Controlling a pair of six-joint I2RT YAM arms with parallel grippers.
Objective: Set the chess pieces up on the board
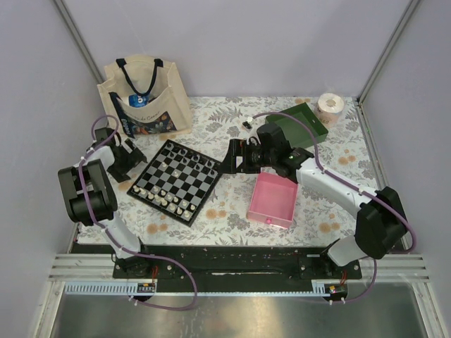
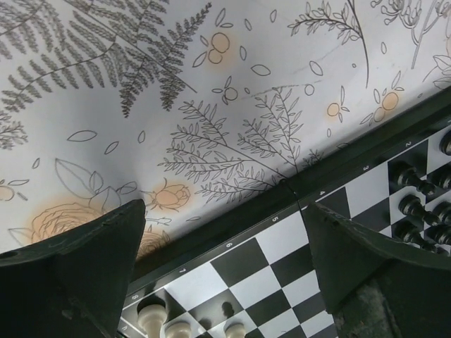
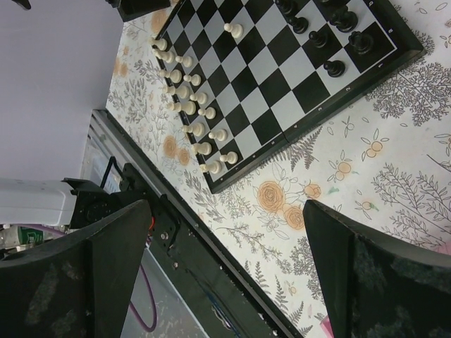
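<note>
The flat black-and-white checkered chessboard [image 1: 180, 181] is lying on the floral-patterned worktop [image 1: 232, 211] between the two arms. Cream-white chessmen [image 3: 190, 105] are standing in two rows along one edge and black chessmen [image 3: 331, 35] along the opposite edge. The left claw [image 2: 222, 225] is hovering over the board's border, spread wide and holding nothing. The right claw [image 3: 225, 218] is gaping wide beside the board, also empty.

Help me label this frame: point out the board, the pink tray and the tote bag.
board [image 1: 177, 182]: top view, bare middle squares.
pink tray [image 1: 273, 199]: top view, its bare floor.
tote bag [image 1: 156, 116]: top view, its front panel.
</note>
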